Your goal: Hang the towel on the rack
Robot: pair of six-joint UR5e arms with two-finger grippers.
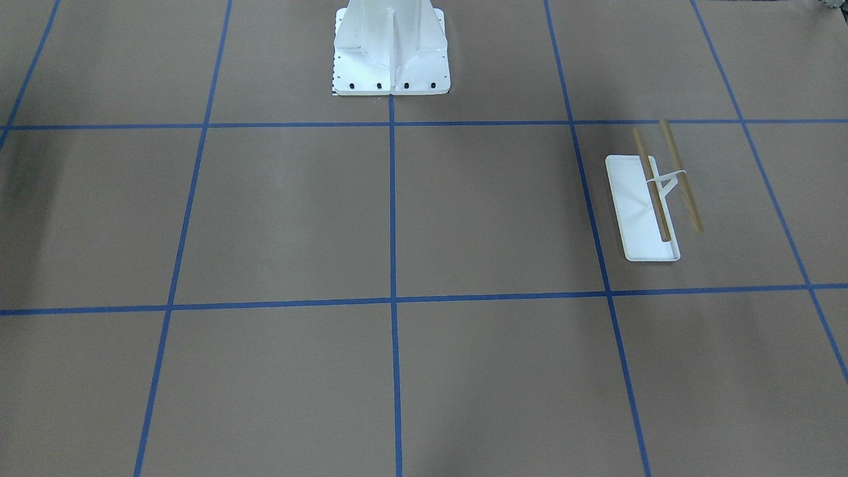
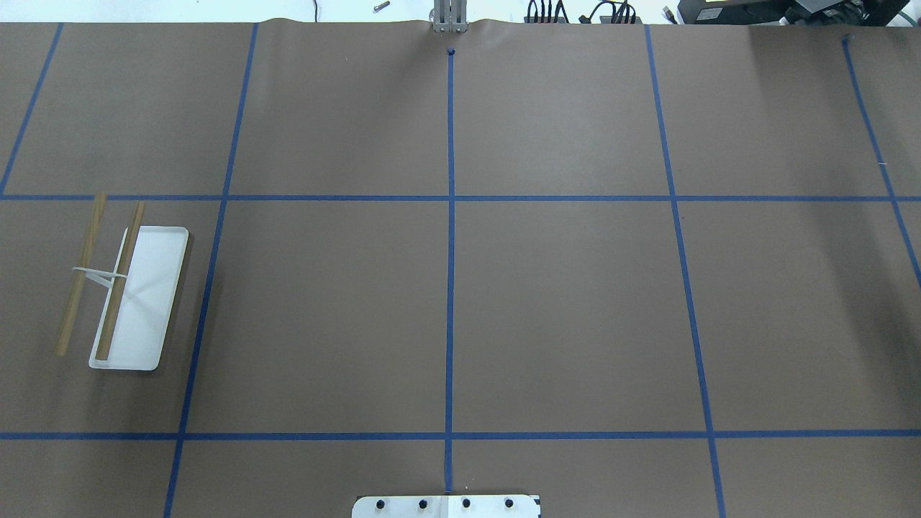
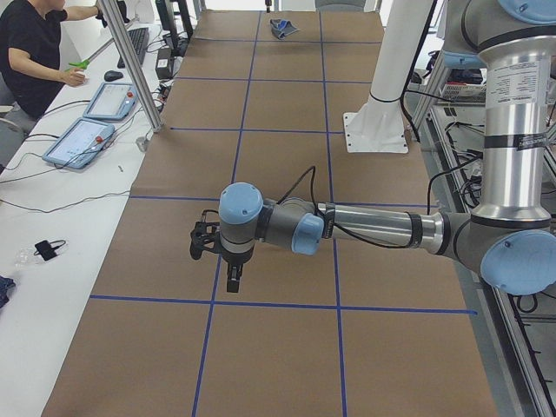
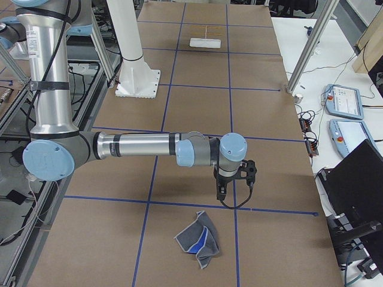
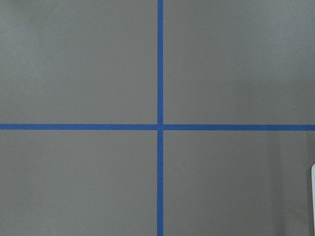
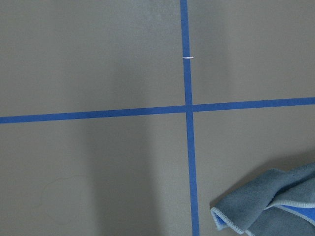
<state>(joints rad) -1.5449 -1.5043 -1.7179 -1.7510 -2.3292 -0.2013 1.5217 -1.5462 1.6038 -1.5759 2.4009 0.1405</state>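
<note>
The towel (image 4: 197, 242) lies crumpled on the brown table, dark grey with a blue underside showing. It also shows at the lower right of the right wrist view (image 6: 268, 201) and far off in the exterior left view (image 3: 282, 28). The rack (image 1: 652, 199) stands at the opposite table end, white base with two bare tan rods (image 2: 119, 288); it is small in the exterior right view (image 4: 205, 36). My right gripper (image 4: 247, 170) hangs above the table just beyond the towel. My left gripper (image 3: 201, 243) hovers over bare table. I cannot tell whether either is open or shut.
The large white bolted pedestal (image 1: 391, 46) stands at the robot's side of the table (image 2: 446, 506). Blue tape lines grid the brown surface. An operator (image 3: 35, 52) sits at a side bench with teach pendants (image 4: 344, 101). A white edge (image 5: 313, 196) shows in the left wrist view.
</note>
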